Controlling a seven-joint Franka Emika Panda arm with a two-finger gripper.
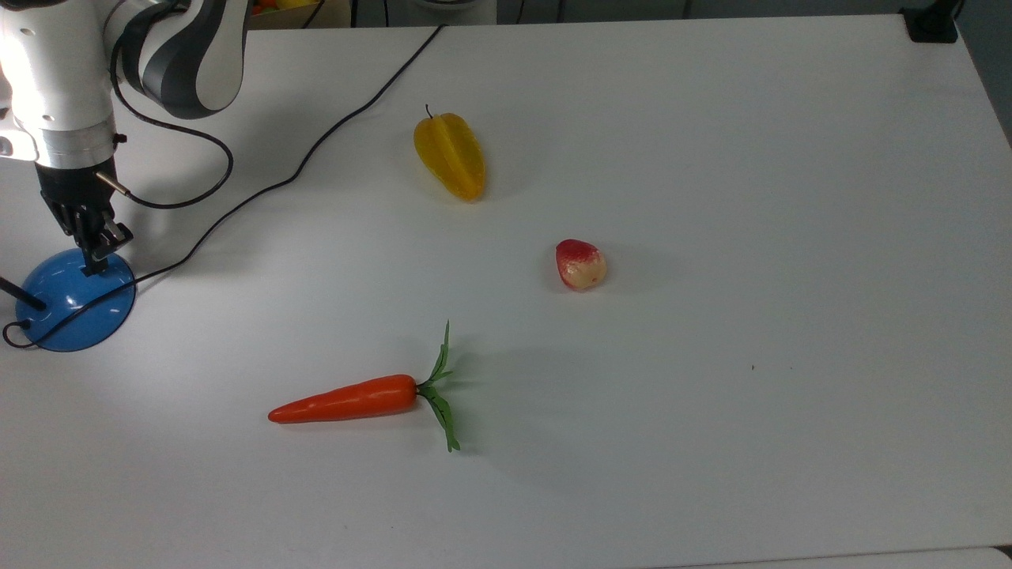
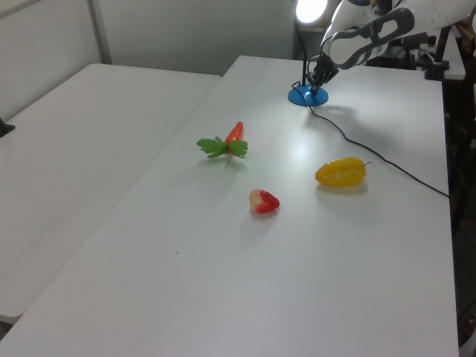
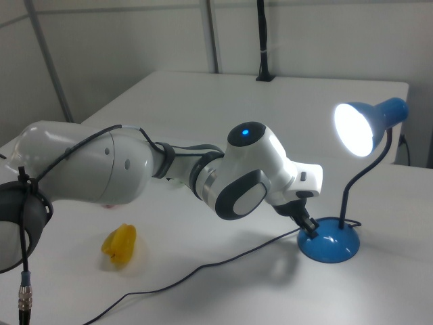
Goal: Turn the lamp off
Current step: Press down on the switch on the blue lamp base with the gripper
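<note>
The lamp's glossy blue dome base (image 1: 71, 308) sits at the top view's left edge, with its thin black stem (image 1: 20, 294) and cord (image 1: 300, 167) leading off it. My gripper (image 1: 98, 259) points down with its fingers shut and its tip resting on top of the base, covering the switch. In the right view the gripper (image 3: 310, 229) touches the base (image 3: 335, 242), and the lamp head (image 3: 362, 127) glows bright. The left view has the lit head (image 2: 312, 9) above the base (image 2: 305, 97) and the gripper (image 2: 316, 82).
A carrot (image 1: 348, 399), a yellow starfruit (image 1: 451, 156) and a red-and-cream strawberry (image 1: 581, 265) lie on the white table (image 1: 751, 197). The lamp cord runs from the base toward the table's far edge. A second white table (image 2: 74, 141) stands at the left view's left.
</note>
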